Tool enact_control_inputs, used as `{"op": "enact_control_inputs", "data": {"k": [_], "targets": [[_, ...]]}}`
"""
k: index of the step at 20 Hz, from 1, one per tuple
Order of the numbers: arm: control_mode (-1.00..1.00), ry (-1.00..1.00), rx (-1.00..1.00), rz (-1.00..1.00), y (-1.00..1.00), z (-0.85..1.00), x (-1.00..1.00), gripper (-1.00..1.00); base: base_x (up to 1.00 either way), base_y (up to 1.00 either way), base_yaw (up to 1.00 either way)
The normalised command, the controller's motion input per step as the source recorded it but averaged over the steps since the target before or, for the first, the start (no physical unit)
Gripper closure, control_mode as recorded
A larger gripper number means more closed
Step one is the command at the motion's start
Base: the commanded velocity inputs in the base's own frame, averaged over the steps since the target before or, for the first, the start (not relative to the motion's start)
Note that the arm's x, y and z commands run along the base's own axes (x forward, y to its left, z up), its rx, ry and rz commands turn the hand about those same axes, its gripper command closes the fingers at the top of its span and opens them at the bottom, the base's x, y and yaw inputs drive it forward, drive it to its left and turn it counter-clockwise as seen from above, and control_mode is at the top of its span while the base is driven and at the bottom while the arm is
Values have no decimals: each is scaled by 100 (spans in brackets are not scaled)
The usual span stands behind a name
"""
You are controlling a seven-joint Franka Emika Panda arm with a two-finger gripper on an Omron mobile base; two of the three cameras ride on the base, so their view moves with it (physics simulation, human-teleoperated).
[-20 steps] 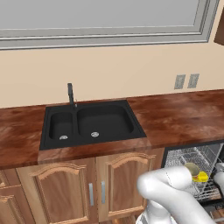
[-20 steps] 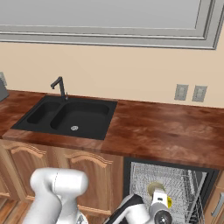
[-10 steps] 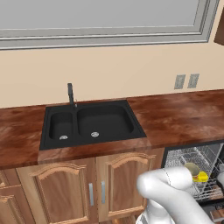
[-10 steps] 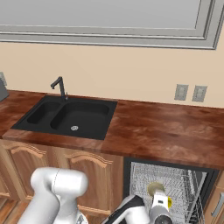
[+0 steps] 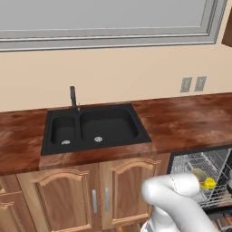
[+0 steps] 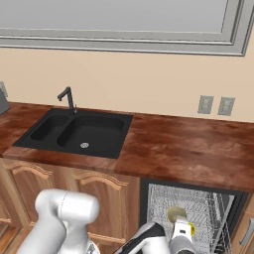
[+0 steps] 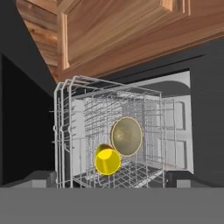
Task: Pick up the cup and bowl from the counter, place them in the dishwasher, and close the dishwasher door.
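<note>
The dishwasher (image 6: 193, 208) stands open under the counter (image 5: 181, 122), with its grey wire rack (image 7: 109, 131) showing. The olive-tan bowl (image 7: 127, 136) stands on edge in the rack, and the yellow cup (image 7: 107, 161) lies on its side just below and in front of it. Both also show in the base views: bowl (image 5: 198, 174) (image 6: 174, 214), cup (image 5: 208, 183) (image 6: 191, 230). My gripper (image 7: 112, 180) hangs low in front of the rack, open and empty, clear of both dishes. I cannot make out the dishwasher door panel.
A black double sink (image 5: 93, 127) with a dark faucet (image 5: 72, 97) is set into the counter to the left. Light wood cabinet doors (image 5: 77, 195) sit below it. Two wall outlets (image 6: 216, 105) are on the back wall. My white arm (image 5: 176, 204) fills the space before the cabinets.
The arm's wrist has sunk very slightly in front of the dishwasher. The cup and bowl have stayed put in the rack.
</note>
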Motion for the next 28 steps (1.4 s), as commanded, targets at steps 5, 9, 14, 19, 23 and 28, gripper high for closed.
{"op": "enact_control_inputs", "data": {"k": [5, 9, 14, 19, 23, 28], "targets": [[-100, -4, 0, 0, -16, 0, -41, -100, 0, 0, 0], [-100, -3, 0, 0, -16, 0, -39, -100, 0, 0, 0], [-100, -3, 0, 0, -11, 0, -34, -100, 0, 0, 0], [-100, -2, 0, 1, -3, 0, -31, -100, 0, 0, 0], [-100, -2, 0, 5, 0, -11, -36, -100, 0, 0, 0], [-100, -7, 0, 7, 0, -13, -55, -100, 0, 0, 0]]}}
